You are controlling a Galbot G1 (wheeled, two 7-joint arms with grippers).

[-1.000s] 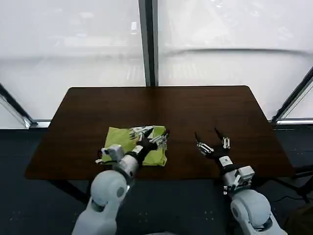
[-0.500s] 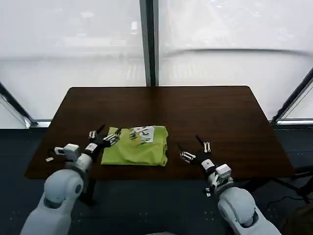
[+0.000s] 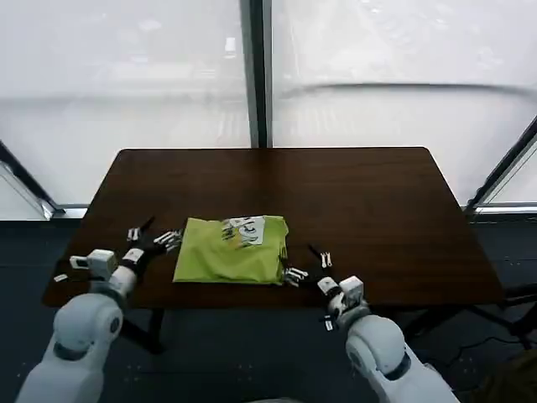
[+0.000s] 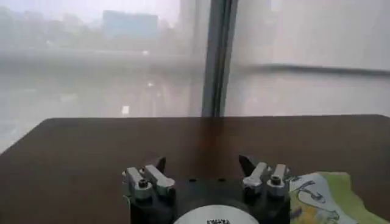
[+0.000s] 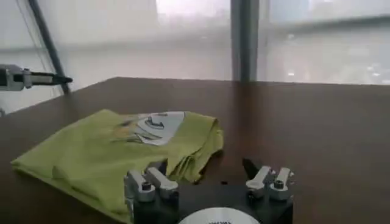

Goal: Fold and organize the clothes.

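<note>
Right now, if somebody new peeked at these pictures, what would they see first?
The bright lime-green T-shirt, folded into a small bundle with its white print on top, glows near the front edge of the dark brown table. Two robot hands sit open beside it without touching: the left hand by its left side, the right hand at its near right corner.

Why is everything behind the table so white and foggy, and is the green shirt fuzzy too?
Head view: daylight washes the windows out white. Left wrist view: the outside is hazy. Right wrist view: the T-shirt looks fairly clear, with the window bright behind it.
</note>
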